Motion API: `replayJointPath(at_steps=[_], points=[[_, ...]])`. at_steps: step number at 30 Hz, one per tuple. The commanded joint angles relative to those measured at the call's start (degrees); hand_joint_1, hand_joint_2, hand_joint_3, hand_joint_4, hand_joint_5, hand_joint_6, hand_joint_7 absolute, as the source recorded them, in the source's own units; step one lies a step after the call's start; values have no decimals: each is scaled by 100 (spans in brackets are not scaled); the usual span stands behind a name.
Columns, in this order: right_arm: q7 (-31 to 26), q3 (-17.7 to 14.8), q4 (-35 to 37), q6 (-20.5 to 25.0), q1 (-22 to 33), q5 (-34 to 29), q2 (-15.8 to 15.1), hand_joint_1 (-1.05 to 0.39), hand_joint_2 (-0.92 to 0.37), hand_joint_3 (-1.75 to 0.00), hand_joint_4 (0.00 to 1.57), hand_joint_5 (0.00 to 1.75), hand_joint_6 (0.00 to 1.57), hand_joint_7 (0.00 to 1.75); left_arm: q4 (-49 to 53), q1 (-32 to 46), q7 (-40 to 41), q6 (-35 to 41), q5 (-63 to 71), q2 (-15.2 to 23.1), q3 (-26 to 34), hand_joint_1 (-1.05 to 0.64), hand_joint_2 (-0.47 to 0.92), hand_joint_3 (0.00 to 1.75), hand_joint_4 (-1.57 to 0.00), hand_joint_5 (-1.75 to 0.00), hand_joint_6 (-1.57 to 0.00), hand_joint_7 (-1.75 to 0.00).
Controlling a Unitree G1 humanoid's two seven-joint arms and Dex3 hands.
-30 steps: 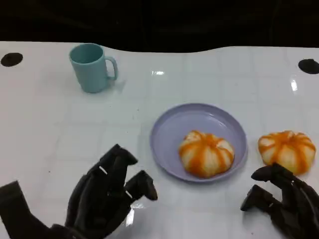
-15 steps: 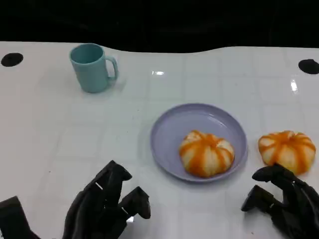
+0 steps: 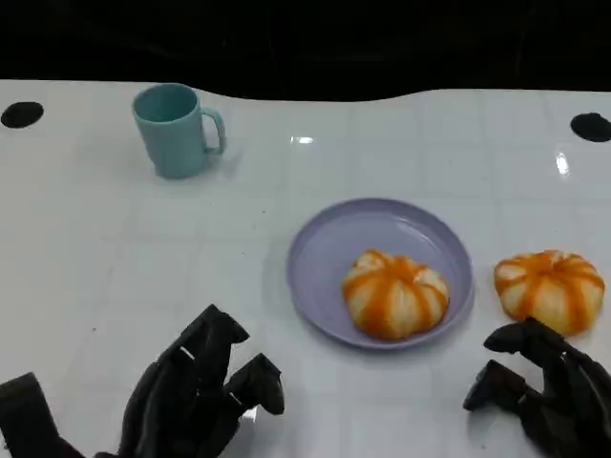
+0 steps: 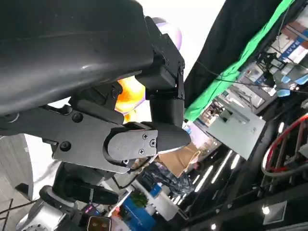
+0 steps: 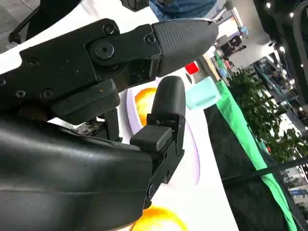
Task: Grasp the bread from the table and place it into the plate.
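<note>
Now each robot hand — left (image 3: 196,401), right (image 3: 539,386) — hovers low with fingers apart, holding nothing.

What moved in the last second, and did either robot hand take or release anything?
The left robot hand pulled back toward the near table edge, holding nothing. The right robot hand barely shifted, empty beside the orange-striped bread on the table. The lilac plate, its bread and the teal mug stayed put.

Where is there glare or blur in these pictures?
Head view: bright glare spots on the glossy table, one behind the plate and one near the right edge; the cup and both breads are fairly sharp. Left wrist view: the close left robot hand is dark, and the table behind it is washed out white. Right wrist view: the background is soft.
</note>
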Motion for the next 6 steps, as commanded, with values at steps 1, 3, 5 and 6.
replayJointPath(at_steps=[1,3,5,6], points=[[16,-70,50,-47,-13,40,-77,-51,-92,-22,68,147,61,116,81,-78,-79,-61,29,41,63,-54,92,41,-82,-175,-58,-175],[-43,-56,35,-141,3,-20,-56,-50,-92,-23,69,147,62,116,93,-88,-77,-63,35,37,72,-54,92,41,-82,-175,-59,-175],[30,-58,85,-90,-28,14,-84,-51,-92,-24,69,149,62,118,103,-76,-97,-84,42,25,73,-53,92,41,-82,-175,-58,-174],[78,-60,115,-62,-47,36,-101,-51,-92,-25,68,151,61,120,105,-69,-101,-100,49,17,72,-53,92,41,-82,-175,-58,-174]])
